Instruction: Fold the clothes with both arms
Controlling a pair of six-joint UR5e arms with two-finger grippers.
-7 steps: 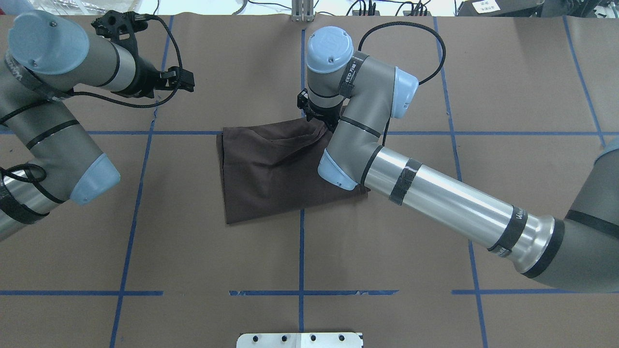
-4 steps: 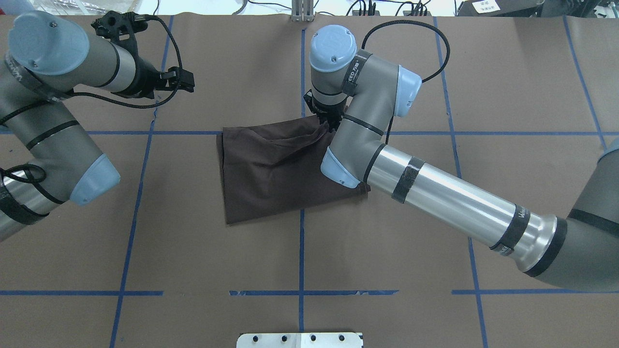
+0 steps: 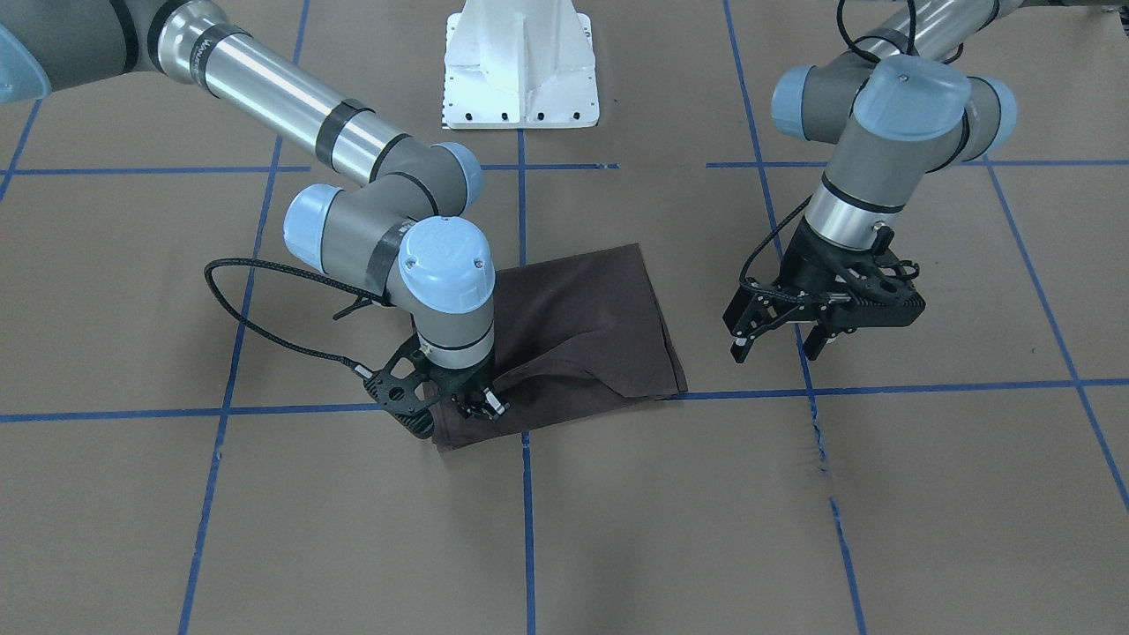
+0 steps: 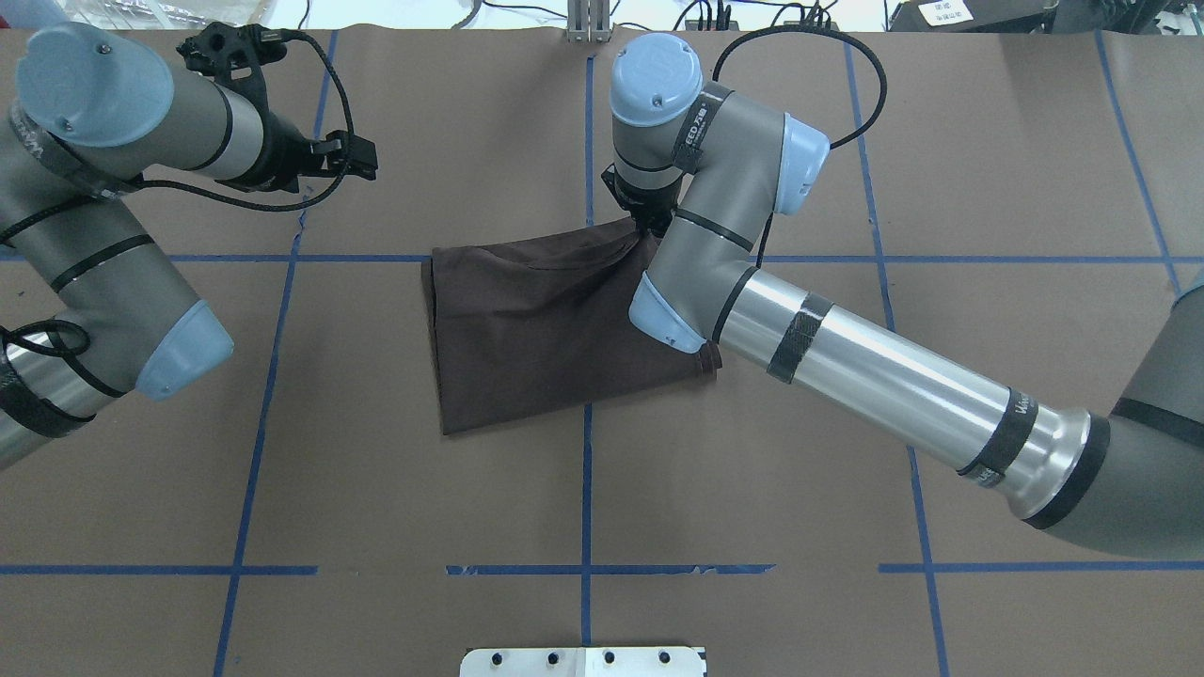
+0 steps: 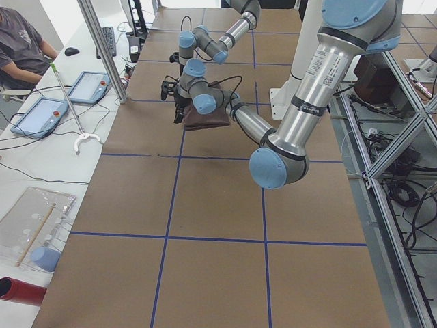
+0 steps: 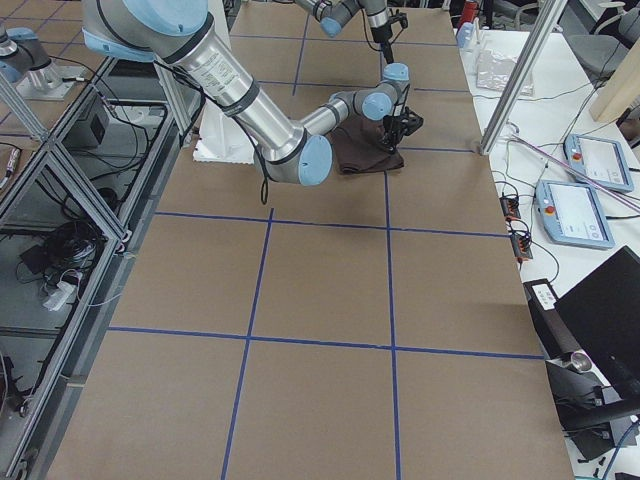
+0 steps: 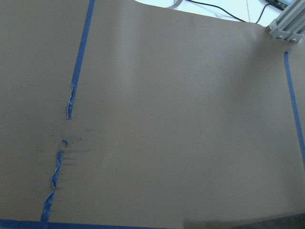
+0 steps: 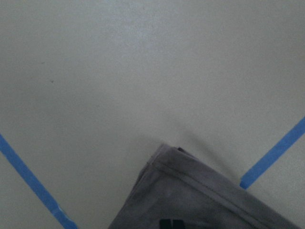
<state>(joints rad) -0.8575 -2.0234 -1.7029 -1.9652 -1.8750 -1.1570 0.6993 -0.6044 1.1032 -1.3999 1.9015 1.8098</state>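
Dark grey-brown cotton T-shirt (image 4: 541,329) lies as a folded, roughly four-sided packet at the centre of the brown paper-covered table (image 4: 376,489). Its long axis runs across the robot's front, slightly skewed to the blue tape lines (image 4: 586,470). Black two-finger right gripper (image 3: 483,406) sits on the packet's far corner on the robot's right, jaws pinched together on the cloth with a ridge of fabric rising toward them. Black two-finger left gripper (image 3: 778,350) hangs over bare paper, well apart on the robot's left of the shirt, fingers spread wide, holding nothing. Right arm is plainly the nearer. My judgement is that any next fold turns on that held corner — the left gripper would have to travel rightward to help. White metal pedestal base (image 3: 520,62) stands on the robot's side; a seated person (image 5: 24,41) is at a side bench.
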